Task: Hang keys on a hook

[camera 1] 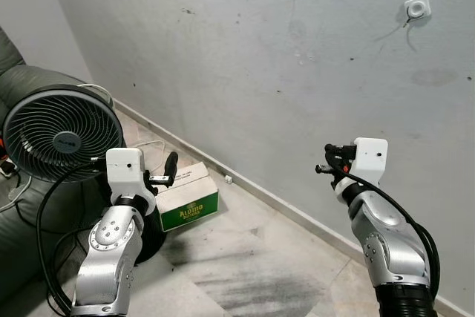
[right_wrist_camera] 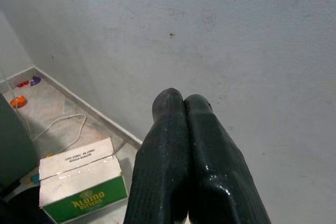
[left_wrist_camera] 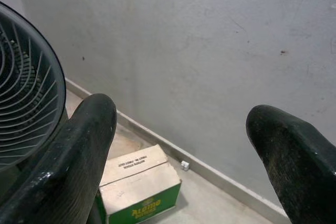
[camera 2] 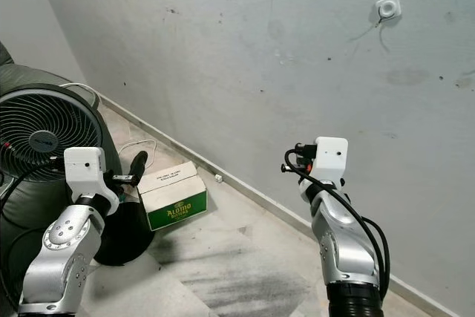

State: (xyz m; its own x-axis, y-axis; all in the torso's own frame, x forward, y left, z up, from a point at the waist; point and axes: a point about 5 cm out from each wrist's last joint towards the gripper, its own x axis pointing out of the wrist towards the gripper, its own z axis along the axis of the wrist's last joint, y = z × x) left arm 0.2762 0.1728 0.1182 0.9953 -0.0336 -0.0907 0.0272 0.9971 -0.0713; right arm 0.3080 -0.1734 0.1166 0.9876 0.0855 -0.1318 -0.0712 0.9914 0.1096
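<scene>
Hook [camera 1: 418, 9] mounted high on grey wall [camera 1: 282, 72], keys not made out. Fan [camera 1: 63, 135] and green-white box [camera 1: 188, 197] seen on floor. Left gripper [left_wrist_camera: 181, 145] held spread apart, right gripper [right_wrist_camera: 182, 100] pressed together, both raised.

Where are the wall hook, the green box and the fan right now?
wall hook [camera 1: 418, 9], left eye view, on its white base plate.
green box [camera 2: 173, 194], right eye view, on its white top flap.
fan [camera 1: 63, 135], left eye view, on the grille's centre hub.
</scene>
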